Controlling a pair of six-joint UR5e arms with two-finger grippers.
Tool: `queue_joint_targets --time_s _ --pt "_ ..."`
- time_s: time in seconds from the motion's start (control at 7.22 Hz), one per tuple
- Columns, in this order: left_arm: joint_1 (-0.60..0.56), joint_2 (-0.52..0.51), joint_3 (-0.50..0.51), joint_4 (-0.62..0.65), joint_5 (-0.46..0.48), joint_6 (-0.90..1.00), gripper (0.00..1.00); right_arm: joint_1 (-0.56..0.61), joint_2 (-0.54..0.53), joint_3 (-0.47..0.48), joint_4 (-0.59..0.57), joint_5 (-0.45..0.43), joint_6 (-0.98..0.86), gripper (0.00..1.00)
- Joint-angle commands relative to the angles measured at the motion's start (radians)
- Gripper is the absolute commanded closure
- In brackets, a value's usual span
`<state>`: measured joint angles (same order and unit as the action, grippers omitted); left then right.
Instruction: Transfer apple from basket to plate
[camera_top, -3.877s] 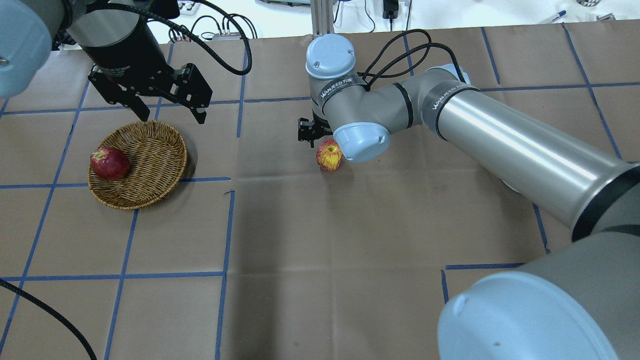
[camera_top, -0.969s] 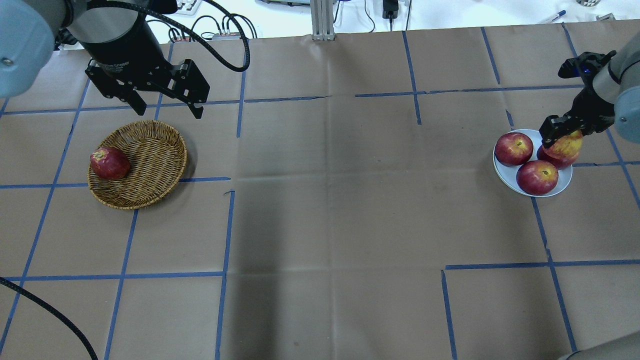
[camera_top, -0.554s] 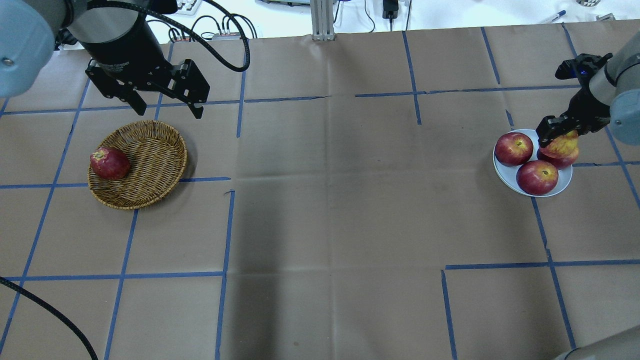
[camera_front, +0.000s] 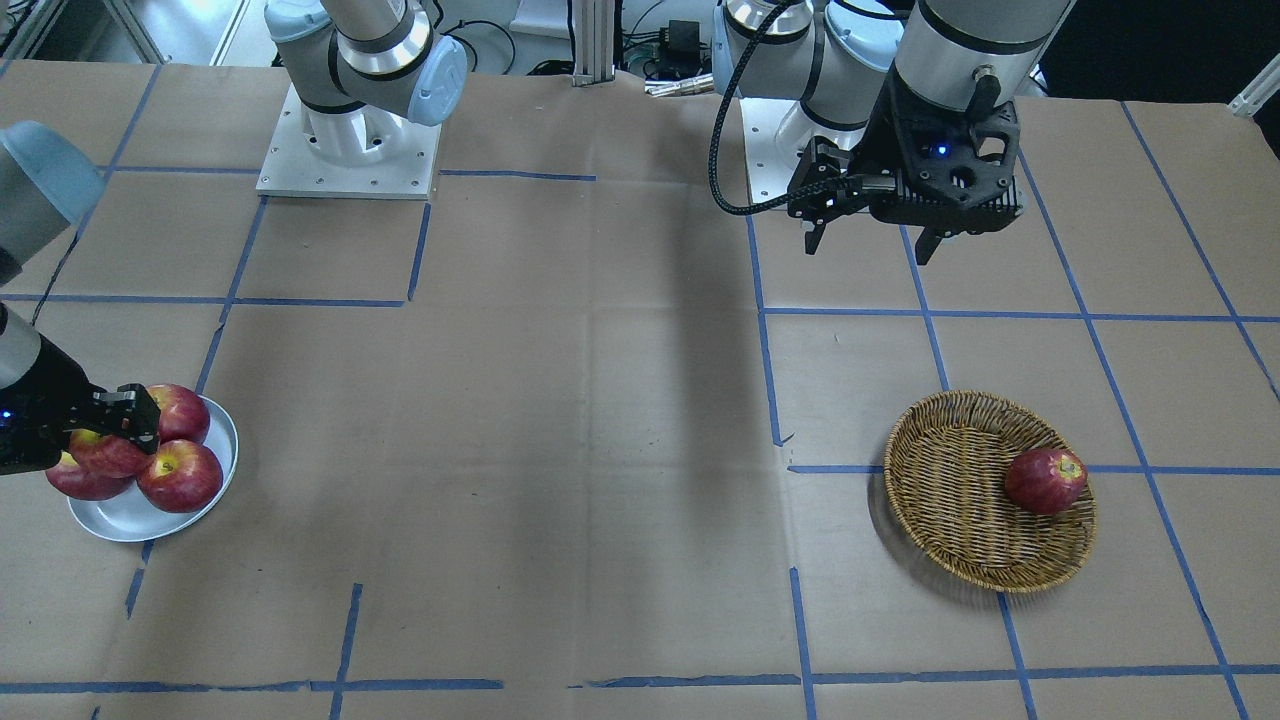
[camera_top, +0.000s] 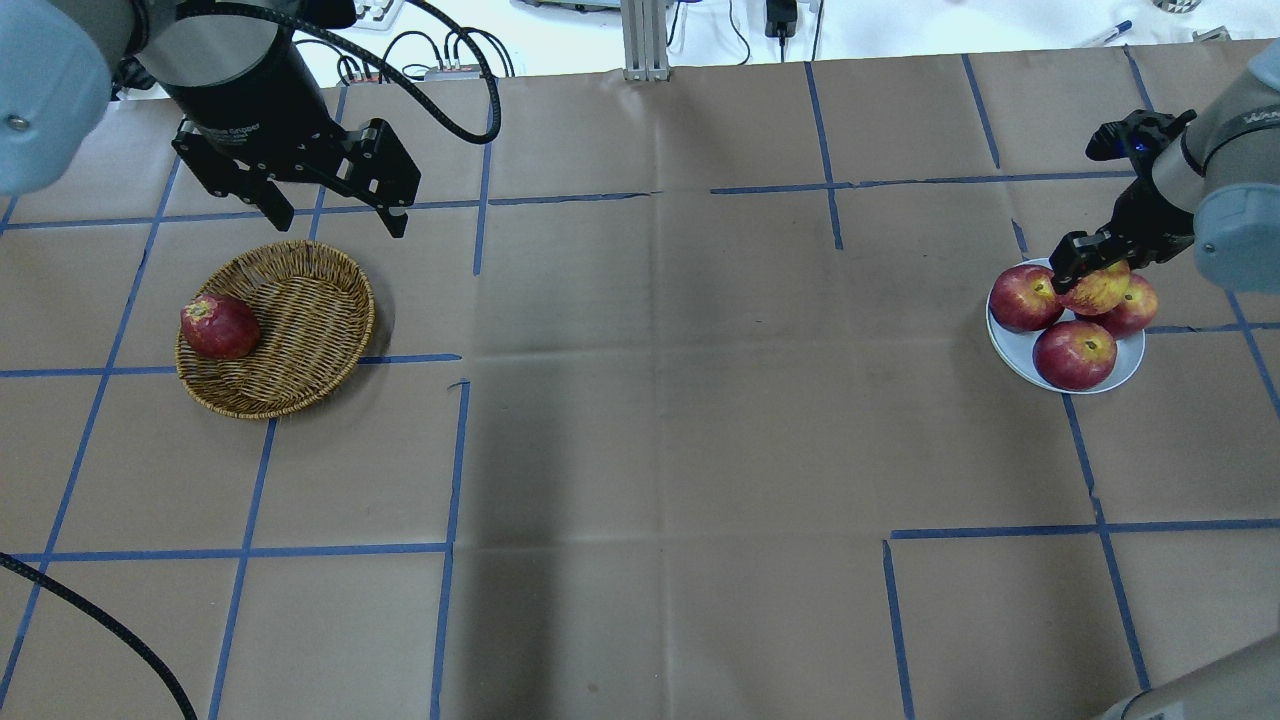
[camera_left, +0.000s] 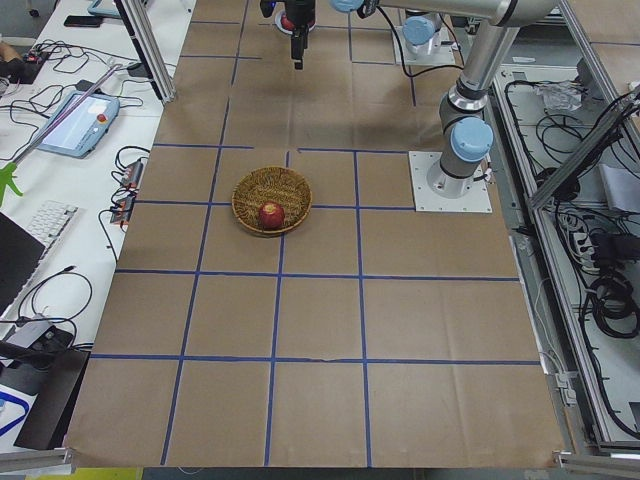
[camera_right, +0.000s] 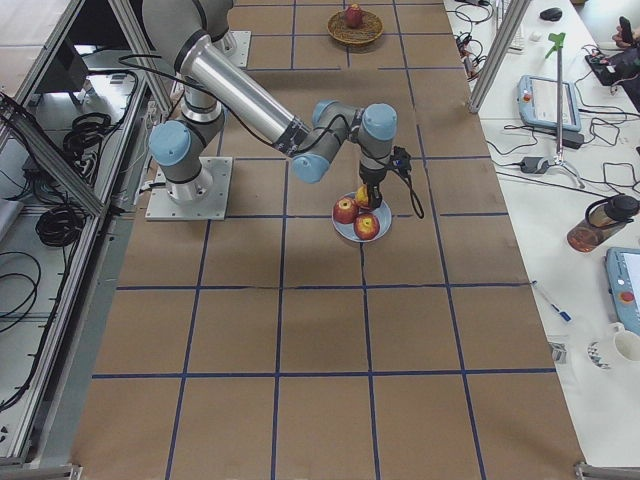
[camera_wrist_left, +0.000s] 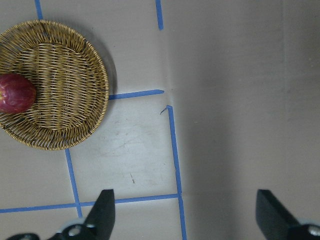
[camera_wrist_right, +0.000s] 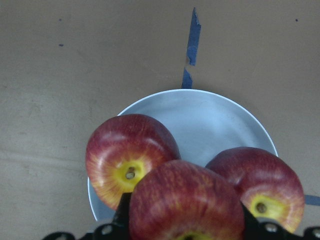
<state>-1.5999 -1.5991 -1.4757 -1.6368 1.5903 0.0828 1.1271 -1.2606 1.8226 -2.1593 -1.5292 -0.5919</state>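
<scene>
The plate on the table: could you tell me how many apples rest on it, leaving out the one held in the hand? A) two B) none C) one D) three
D: in the overhead view three apples sit on the plate, while the right hand holds the apple above them.

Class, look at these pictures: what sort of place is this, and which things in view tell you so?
Most likely a robotics lab or test cell. Two arms are bolted to a table covered in brown paper gridded with blue tape, aluminium framing and loose cables line its edges, and a teach pendant lies on a side bench.
</scene>
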Motion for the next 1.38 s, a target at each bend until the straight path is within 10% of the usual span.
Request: queue_joint_targets --time_s 0.0,0.69,1.25 --pt "0.000 0.001 0.000 0.000 0.000 0.000 0.01 -0.006 0.015 -0.005 -0.014 -0.006 -0.006 0.17" --pt "0.000 -0.001 0.000 0.000 0.000 0.000 0.01 0.002 -0.043 -0.040 0.016 -0.009 0.001 0.00" --pt "0.000 -0.001 0.000 0.000 0.000 0.000 0.01 0.133 -0.150 -0.247 0.414 -0.015 0.116 0.00"
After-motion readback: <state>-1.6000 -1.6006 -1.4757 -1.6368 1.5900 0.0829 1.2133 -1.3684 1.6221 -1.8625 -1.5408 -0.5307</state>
